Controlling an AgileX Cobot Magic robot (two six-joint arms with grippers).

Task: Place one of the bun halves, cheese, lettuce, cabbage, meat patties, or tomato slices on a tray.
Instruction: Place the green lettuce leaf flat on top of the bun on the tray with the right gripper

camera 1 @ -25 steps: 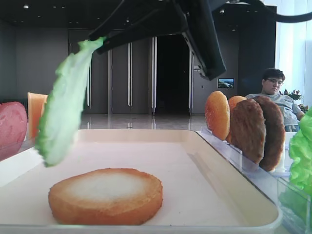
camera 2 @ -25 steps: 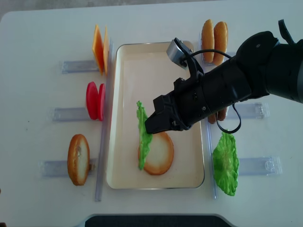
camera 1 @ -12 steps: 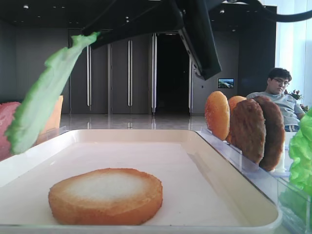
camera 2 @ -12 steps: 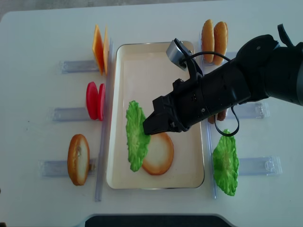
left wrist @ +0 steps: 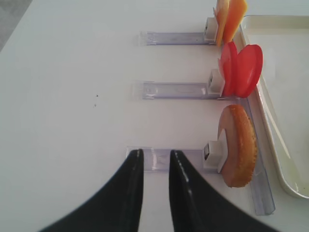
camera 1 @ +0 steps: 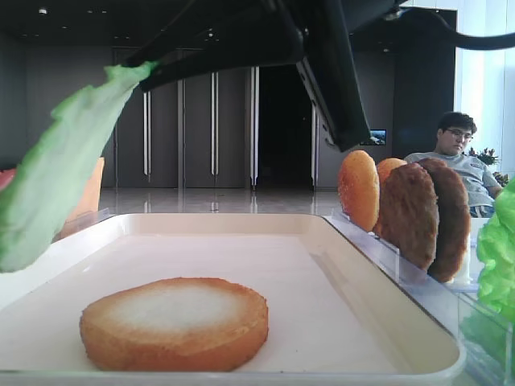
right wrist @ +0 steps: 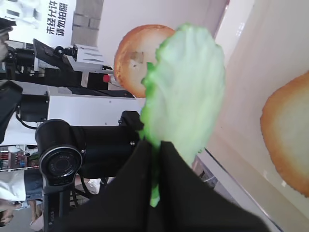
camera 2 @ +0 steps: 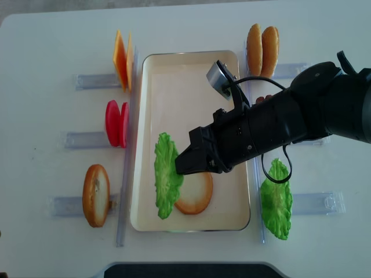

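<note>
The right gripper's black fingers are pinched tight on one edge of a floppy bright-green ruffled lettuce leaf, which hangs above the left half of the shallow cream-white rectangular tray, overlapping the left side of a round golden-brown bun half lying flat near the tray's near edge. The left gripper's fingers stand slightly parted and bare over the white worktop, beside a clear rack holding another upright bun half.

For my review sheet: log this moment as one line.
right gripper: shut on lettuce | lettuce: above tray, left of bun half | left gripper: empty
</note>
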